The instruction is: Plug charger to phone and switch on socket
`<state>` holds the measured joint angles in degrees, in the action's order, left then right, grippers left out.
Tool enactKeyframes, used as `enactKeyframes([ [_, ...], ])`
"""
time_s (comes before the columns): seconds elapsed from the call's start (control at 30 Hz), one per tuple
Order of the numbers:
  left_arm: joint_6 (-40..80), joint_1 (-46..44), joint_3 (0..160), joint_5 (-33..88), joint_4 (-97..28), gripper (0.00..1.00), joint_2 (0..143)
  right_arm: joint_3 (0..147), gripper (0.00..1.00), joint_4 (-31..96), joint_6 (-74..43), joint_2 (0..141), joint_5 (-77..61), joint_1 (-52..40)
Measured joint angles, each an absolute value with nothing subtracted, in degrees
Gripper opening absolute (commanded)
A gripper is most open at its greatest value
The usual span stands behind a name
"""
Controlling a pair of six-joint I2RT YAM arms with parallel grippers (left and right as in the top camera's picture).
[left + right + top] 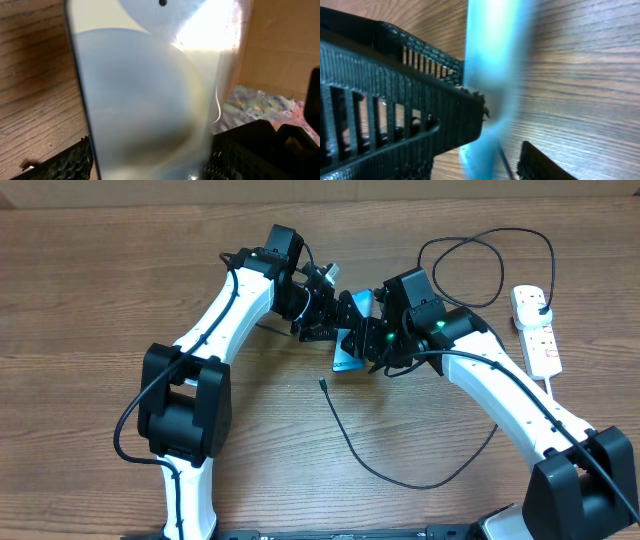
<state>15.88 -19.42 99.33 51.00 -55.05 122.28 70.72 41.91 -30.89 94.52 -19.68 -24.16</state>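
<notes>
At table [90, 270] centre | slim light-blue rectangular phone [347, 358] sits tilted, probably to present its port | left gripper [335, 320] clamps its edges | right gripper [372, 345] straddles it, closure unclear | thin black charger tip [323, 383] lies loose nearby.

You are looking straight down from the overhead camera at the table [90, 280], with the phone [348, 360] showing near centre. Your left wrist camera is facing the phone's screen so closely that it is filling the frame, with table showing at 9 o'clock. Your right wrist camera is skimming its blurred edge, table at 3 o'clock; all three are sharing that phone.
</notes>
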Motion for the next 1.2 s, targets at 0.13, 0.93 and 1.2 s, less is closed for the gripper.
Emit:
enactKeyframes([
  [0.13,16.1,-19.4,99.4,52.3,-54.6,0.85,122.3,70.7,0.37,41.2,-31.1,94.5,-20.9,-24.2],
  [0.93,16.6,-38.4,99.4,3.7,-51.6,1.0,122.2,74.1,1.0,61.1,-23.5,85.1,-11.1,-2.4],
  [1.2,16.6,-40.1,99.4,0.6,-48.9,1.0,123.4,74.1,1.0,61.7,-22.6,85.1,-10.5,-1.6],
])
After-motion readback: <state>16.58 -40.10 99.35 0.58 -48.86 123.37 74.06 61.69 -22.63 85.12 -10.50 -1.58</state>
